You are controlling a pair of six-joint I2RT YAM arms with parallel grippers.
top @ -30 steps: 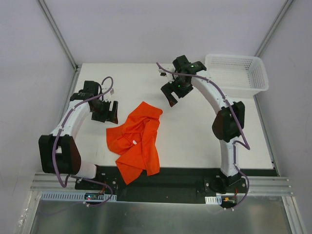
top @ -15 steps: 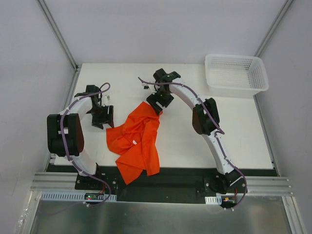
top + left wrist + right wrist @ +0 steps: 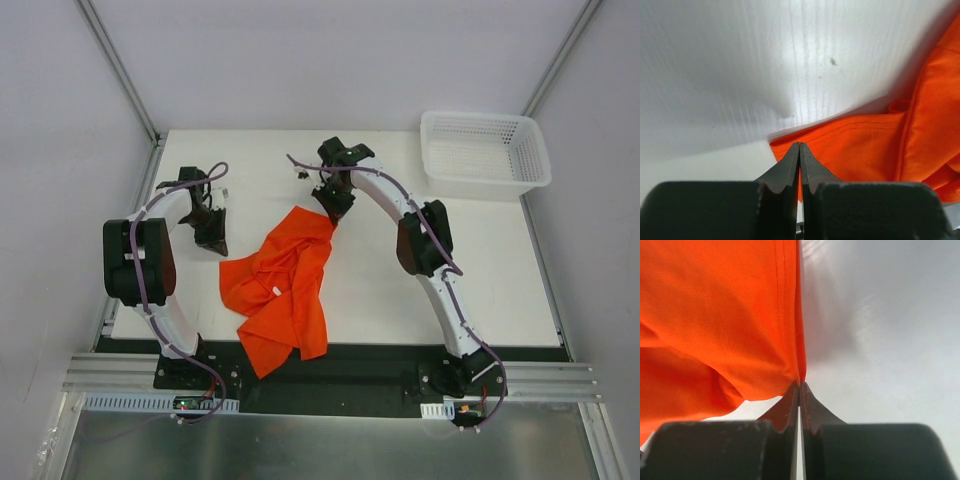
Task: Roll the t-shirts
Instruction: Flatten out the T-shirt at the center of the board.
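On the orange t-shirt (image 3: pixel 288 290), only right gripper (image 3: pixel 799 384) is clamped shallowly at a hem; hold may be lost under tension

Left fingers (image 3: pixel 786 169), right fingers (image 3: pixel 785 412) — pressed together

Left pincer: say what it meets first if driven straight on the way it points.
The orange t-shirt's hemmed corner, already at the left pincer's shut tips; then the white table, depth unclear.
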